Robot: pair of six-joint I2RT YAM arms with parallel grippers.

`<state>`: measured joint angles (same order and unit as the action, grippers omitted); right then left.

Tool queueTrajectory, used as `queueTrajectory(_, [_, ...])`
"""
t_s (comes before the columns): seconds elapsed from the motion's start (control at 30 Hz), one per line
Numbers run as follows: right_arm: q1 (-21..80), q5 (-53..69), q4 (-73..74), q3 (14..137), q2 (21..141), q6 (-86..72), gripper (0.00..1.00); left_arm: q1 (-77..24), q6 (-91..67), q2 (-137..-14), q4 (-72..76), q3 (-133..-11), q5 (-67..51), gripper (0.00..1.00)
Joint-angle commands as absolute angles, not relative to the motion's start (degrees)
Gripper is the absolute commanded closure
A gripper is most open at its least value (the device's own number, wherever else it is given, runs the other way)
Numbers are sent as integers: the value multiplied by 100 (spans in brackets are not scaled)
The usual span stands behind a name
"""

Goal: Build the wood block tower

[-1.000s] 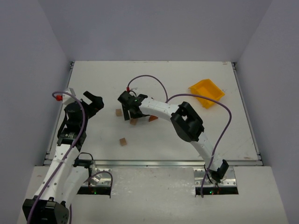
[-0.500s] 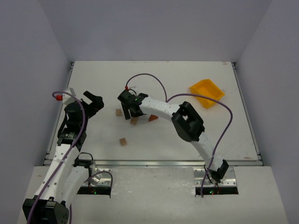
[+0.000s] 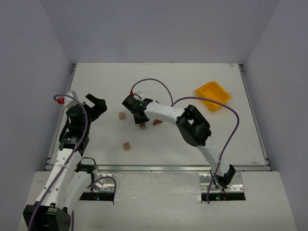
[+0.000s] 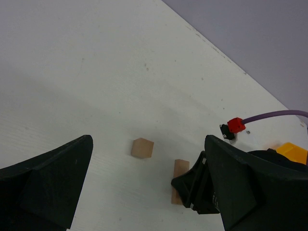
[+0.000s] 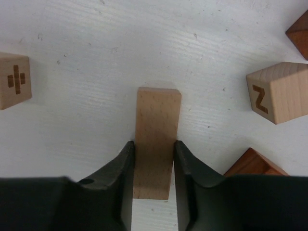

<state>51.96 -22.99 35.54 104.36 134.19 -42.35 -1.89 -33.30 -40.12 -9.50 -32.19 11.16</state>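
A pale tan plank block [image 5: 156, 130] lies flat on the white table, and my right gripper [image 5: 154, 144] is shut on its two long sides. From above, that gripper [image 3: 136, 109] is near the table's middle with the plank [image 3: 142, 125] under it. Around it sit a tan cube marked with a plus [image 5: 14, 80], a tan cube marked Z [image 5: 277, 91] and a reddish-brown block [image 5: 253, 163]. My left gripper [image 3: 95, 105] hangs open over the left side, well apart from the blocks; its view shows a tan cube [image 4: 142, 147] and the plank [image 4: 179, 185].
A yellow bin [image 3: 212, 96] stands at the back right. One tan cube [image 3: 126, 146] lies alone nearer the front, another [image 3: 122, 116] left of the right gripper. A reddish-brown wedge [image 3: 157, 122] lies to its right. A purple cable [image 3: 154, 83] loops above the right arm.
The right gripper's jaws, wide open a second ago, have come together on the plank block. The right wrist has shifted slightly to the right. The left arm has not moved.
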Motion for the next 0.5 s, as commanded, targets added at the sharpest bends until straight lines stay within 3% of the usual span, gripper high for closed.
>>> queueTrajectory(0.0, [5221,-2308,3255,10152,13101,-3599,81,-202,-3340,-3955,-749,-3243,1148,0])
queueTrajectory(0.1, [5221,-1575,2388,9585,12575,-1985,92,-202,-3340,-3938,-760,-3247,1160,0])
queueTrajectory(0.23, [5221,383,1995,8419,11786,596,95,-202,-3334,-3937,-756,-3252,1143,0])
queueTrajectory(0.33, [5221,1812,2922,8064,11309,2344,90,-206,-3331,-3938,-758,-3243,1128,0])
queueTrajectory(0.47, [5194,2044,3716,7721,11092,3273,91,-202,-3331,-3955,-747,-3248,1116,0])
